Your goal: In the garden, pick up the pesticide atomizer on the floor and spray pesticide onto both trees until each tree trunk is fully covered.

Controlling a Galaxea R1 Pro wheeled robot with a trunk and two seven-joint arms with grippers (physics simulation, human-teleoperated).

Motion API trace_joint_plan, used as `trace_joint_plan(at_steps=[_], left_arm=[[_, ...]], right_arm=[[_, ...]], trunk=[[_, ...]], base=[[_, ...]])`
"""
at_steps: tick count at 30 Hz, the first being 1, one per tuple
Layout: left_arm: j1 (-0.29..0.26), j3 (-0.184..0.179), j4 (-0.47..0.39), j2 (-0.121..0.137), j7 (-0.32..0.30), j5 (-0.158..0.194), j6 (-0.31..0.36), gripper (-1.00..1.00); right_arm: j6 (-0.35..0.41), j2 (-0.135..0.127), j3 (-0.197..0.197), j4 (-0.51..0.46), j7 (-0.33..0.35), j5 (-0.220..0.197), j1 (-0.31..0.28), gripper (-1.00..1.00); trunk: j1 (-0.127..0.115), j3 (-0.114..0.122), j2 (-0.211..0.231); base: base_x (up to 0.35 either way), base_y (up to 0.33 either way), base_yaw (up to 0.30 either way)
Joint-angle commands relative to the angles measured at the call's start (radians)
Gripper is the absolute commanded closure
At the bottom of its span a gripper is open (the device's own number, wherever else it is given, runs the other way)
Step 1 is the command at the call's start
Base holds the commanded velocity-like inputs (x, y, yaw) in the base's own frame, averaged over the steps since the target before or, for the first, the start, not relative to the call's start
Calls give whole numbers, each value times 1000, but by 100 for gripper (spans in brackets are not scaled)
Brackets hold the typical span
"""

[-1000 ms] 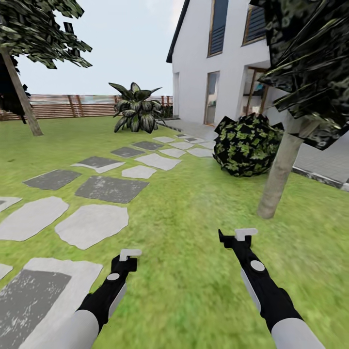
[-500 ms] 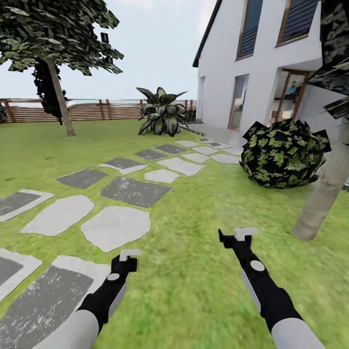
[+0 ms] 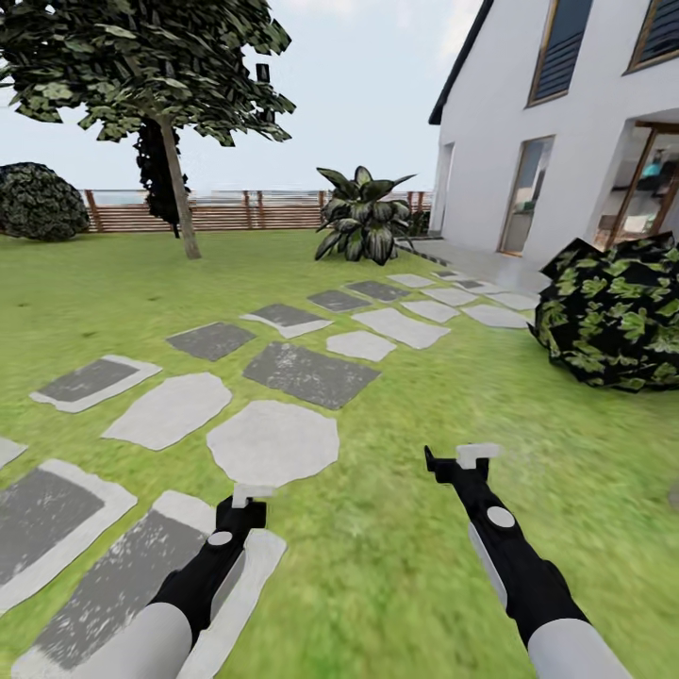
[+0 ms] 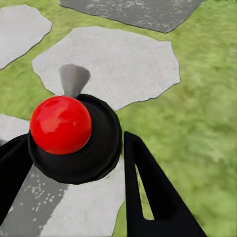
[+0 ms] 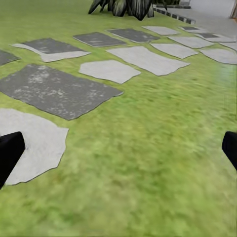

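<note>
Left gripper [image 3: 251,493] grips a black atomizer with a red ball top [image 4: 60,124]; right gripper [image 5: 118,148] spread wide, empty, over open green lawn [image 3: 396,528]. One grey-barked tree trunk [image 3: 179,193] stands far left by the brown slat fence [image 3: 236,212], with pale grey stepping stones [image 3: 273,441] between.

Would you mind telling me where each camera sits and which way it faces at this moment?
Head view: on the robot's head, looking forward and down over the lawn to a tree and the white house; both arms show, left gripper, right gripper.
Left wrist view: near the left gripper, facing a pale stepping stone; black fingers show.
Right wrist view: near the right gripper, low over grass; dark fingertips at the edges.
Shared: the same pale stone.
</note>
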Motion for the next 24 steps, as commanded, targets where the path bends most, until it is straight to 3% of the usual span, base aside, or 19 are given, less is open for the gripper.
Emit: trace_joint_plan(at_steps=[1, 24], left_arm=[[0, 0, 0, 0, 0, -1, 0, 100], [0, 0, 0, 0, 0, -1, 0, 100]], right_arm=[[0, 0, 0, 0, 0, 0, 0, -100], [0, 1, 0, 0, 0, 0, 0, -100]], trunk=[[0, 0, 0], [0, -10, 0]], base=[[287, 190, 281], [295, 162, 281]])
